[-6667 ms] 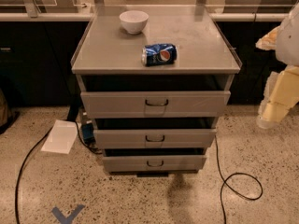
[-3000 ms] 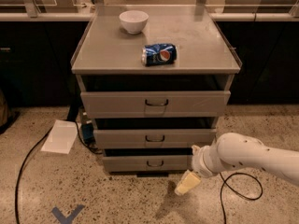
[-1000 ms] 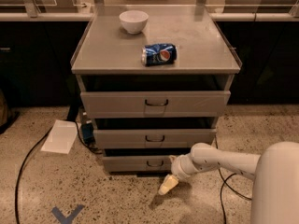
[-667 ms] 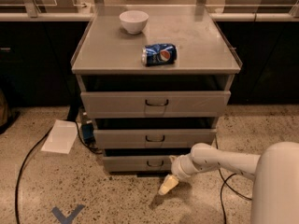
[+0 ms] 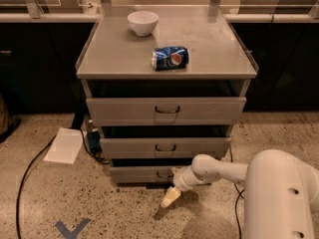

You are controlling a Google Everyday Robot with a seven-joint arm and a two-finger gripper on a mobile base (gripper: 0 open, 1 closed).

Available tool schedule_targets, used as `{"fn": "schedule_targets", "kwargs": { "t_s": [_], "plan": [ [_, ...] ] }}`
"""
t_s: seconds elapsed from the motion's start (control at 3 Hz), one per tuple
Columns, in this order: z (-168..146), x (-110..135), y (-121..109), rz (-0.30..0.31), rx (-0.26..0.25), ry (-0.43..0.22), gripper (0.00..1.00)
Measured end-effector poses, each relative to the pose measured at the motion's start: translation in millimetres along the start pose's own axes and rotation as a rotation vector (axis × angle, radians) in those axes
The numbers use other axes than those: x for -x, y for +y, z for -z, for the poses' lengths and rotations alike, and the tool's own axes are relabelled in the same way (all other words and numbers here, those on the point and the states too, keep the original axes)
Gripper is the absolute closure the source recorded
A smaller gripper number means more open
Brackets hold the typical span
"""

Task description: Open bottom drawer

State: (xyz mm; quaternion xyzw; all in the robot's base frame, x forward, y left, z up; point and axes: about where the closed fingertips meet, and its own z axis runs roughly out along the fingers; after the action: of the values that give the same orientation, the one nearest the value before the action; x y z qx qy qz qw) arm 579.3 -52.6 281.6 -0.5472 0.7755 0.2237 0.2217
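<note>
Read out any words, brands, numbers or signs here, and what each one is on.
No legible words or numbers anywhere.
Blue can on the cabinet top: a red, white and blue round logo; lettering too blurred to read.
Floor: a blue X mark.
White sheet: nothing readable.
Pincer, low in front of the bottom drawer: no markings.

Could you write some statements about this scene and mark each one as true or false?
1. The blue can lies on its side on the cabinet top. True.
2. The white bowl is upside down. False: it stands upright on the cabinet top, behind the can.
3. The gripper hovers above the bowl. False: it hangs low, just before the bottom drawer, near the floor.
4. A white sheet lies on the floor beside the cabinet. True.
</note>
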Motion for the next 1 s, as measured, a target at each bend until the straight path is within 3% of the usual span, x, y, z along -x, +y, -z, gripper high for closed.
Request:
{"fn": "schedule_targets", "kwargs": {
  "t_s": [0.33,0.67,1.0],
  "plan": [
    [-38,-2,-32,-0.034,-0.040,-0.005,0.00],
    [-39,-2,-31,-0.033,-0.039,-0.004,0.00],
    [-81,-11,-52,-0.048,-0.037,0.017,0.00]
  ]
}}
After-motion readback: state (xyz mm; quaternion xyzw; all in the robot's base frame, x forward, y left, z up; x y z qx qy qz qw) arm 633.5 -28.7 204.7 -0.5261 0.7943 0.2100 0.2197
